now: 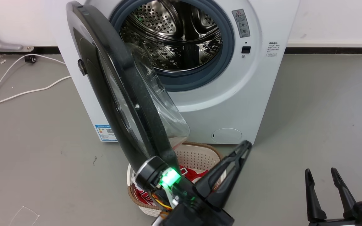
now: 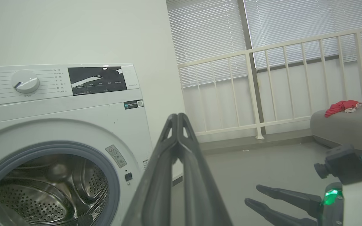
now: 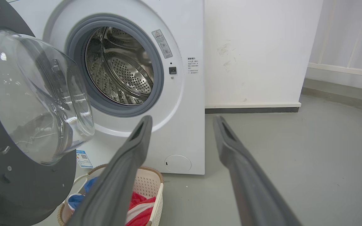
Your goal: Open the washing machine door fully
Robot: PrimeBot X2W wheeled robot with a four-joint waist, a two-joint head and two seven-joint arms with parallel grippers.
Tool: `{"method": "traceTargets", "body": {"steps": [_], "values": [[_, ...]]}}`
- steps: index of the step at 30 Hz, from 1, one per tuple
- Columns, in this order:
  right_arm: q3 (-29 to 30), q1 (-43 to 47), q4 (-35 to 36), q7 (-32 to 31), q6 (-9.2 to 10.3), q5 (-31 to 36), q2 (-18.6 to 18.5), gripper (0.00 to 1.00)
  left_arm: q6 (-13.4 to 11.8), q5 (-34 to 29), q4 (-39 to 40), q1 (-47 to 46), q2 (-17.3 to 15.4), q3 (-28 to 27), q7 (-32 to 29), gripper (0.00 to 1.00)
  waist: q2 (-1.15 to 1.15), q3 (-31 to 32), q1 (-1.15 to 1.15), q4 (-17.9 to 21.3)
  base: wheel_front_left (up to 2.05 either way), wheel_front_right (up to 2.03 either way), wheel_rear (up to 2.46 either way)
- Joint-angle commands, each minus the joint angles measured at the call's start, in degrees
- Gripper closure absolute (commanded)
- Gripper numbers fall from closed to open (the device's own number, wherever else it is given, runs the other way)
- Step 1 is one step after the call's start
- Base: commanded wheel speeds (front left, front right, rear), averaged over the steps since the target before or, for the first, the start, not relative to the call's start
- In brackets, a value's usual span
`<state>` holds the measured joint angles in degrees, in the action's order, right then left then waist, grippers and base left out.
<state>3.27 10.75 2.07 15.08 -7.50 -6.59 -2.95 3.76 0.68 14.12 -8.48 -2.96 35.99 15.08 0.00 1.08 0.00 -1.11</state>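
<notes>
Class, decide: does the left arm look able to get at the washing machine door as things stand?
Probably yes: the left gripper, fingers together, sits close beside the lower rim of the washing machine door, with nothing visible between them.

The left gripper point(image 1: 244, 146) angles up and to the right with its two dark fingers point(image 1: 214, 175) pressed together, a green light point(image 1: 170, 177) glowing at its wrist, while the right gripper point(image 1: 321, 172) sits low, fingers parted and pointing up.

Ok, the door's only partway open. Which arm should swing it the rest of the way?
Left, I'd say. The left pincer, shut, sits by the lower edge of the washing machine door, above the laundry basket. The right pincer, open, hangs far off to the right over the floor.
</notes>
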Motion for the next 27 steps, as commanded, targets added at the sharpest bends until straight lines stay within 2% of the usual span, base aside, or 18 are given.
{"method": "traceTargets", "body": {"steps": [1, 15, 27], "values": [[-0.02, -0.62, 0.0, 0.12, 0.01, -0.28, 0.14, 0.0, 0.21, -0.01, -0.55, 0.58, 0.1, 0.58, 0.14, 1.0, 0.0, -0.02, 0.0, -0.09, 0.0, 0.0, 0.0], [0.02, -0.99, -0.23, 0.12, 0.01, -0.26, 0.14, 0.0, 0.59, 0.44, -7.19, 3.85, -0.46, 3.96, 0.14, 1.0, 0.0, -0.69, 0.0, -0.74, 0.0, 0.0, 0.0], [0.25, -1.41, -0.68, 0.12, 0.01, -0.08, 0.14, 0.0, -1.82, 2.21, -14.28, 5.7, -1.53, -1.76, 0.14, 1.0, 0.0, -1.73, 0.0, -0.71, 0.0, 0.0, 0.0]]}}
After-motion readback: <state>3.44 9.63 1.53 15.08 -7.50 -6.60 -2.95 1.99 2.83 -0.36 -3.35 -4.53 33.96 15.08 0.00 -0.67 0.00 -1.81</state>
